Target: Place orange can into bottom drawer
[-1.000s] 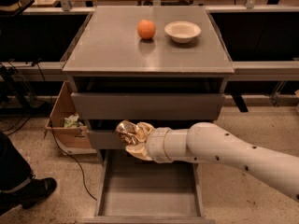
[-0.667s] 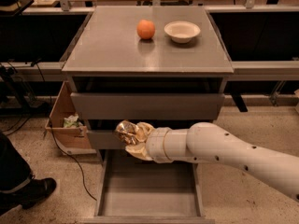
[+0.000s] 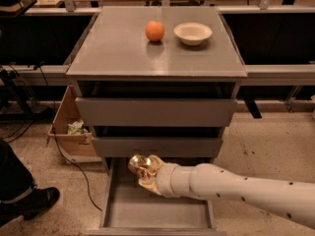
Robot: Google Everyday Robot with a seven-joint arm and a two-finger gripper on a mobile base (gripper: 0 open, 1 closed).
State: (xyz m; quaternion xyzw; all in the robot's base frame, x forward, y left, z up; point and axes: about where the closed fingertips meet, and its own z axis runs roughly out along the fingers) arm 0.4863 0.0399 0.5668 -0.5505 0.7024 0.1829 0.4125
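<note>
My gripper [image 3: 145, 174] is at the end of the white arm that reaches in from the lower right. It is shut on the orange can [image 3: 139, 164], a shiny golden can, partly hidden by the fingers. It holds the can above the back left part of the open bottom drawer [image 3: 167, 214], just below the front of the middle drawer [image 3: 157, 146]. The drawer's grey floor is bare.
A round orange fruit [image 3: 154, 31] and a white bowl [image 3: 193, 33] sit on the cabinet top [image 3: 123, 53]. The top drawer [image 3: 156, 112] is closed. A cardboard box [image 3: 69, 132] stands left of the cabinet. A person's leg and shoe [image 3: 27, 203] are at the lower left.
My gripper has moved down with the can, from in front of the middle drawer to just over the open bottom drawer.
</note>
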